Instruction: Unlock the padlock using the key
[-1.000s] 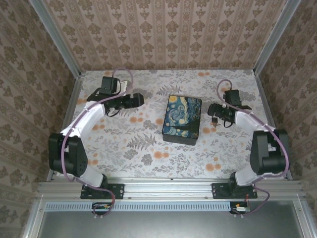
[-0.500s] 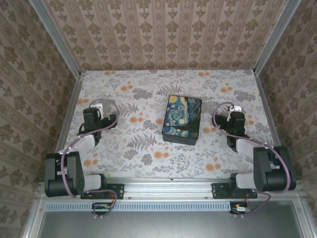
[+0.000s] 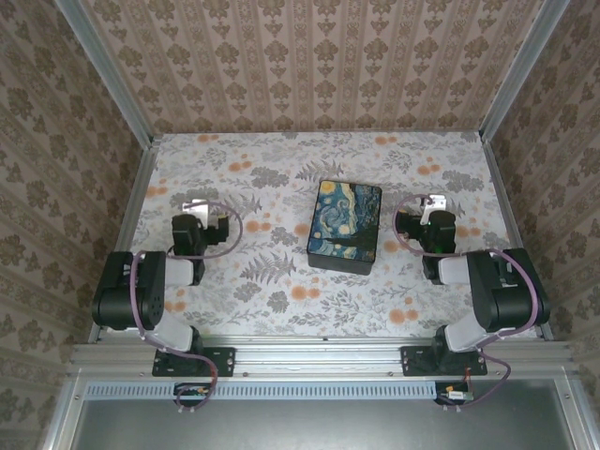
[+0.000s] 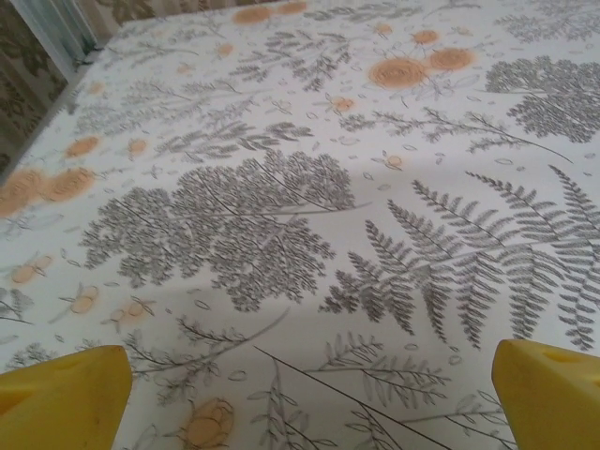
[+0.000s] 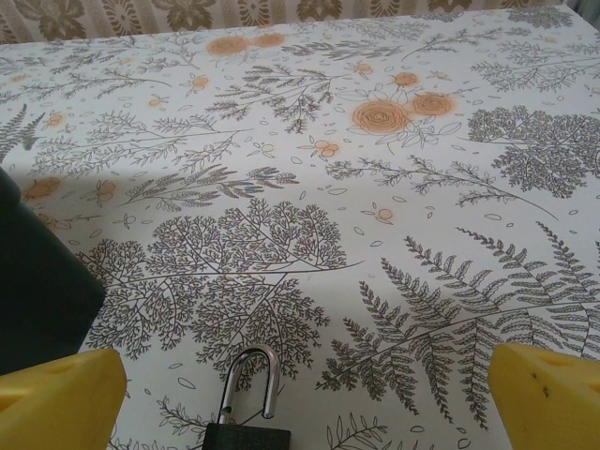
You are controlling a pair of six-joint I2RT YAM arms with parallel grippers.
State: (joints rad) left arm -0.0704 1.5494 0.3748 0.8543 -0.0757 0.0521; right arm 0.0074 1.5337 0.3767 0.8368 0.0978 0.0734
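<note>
A small padlock [image 5: 247, 417] lies on the flower-printed table at the bottom edge of the right wrist view. Its body looks dark and its silver shackle points away from me. The shackle's right leg ends just above the body. My right gripper [image 5: 305, 401] is open just behind it, with yellow fingertips [image 5: 58, 398] wide on either side and nothing between them. My left gripper [image 4: 305, 403] is open over bare table. From above, the left gripper [image 3: 194, 208] sits far left and the right gripper [image 3: 432, 208] right of the box. The key is out of view.
A black box with a blue-and-yellow swirly lid [image 3: 345, 226] stands mid-table between the arms; its dark side [image 5: 37, 281] shows at the left of the right wrist view. Patterned walls enclose the table [image 3: 281, 169] on three sides. Both arms are folded back near their bases.
The left gripper has drawn back from the box; the right gripper has barely moved. Both grippers stay open.
</note>
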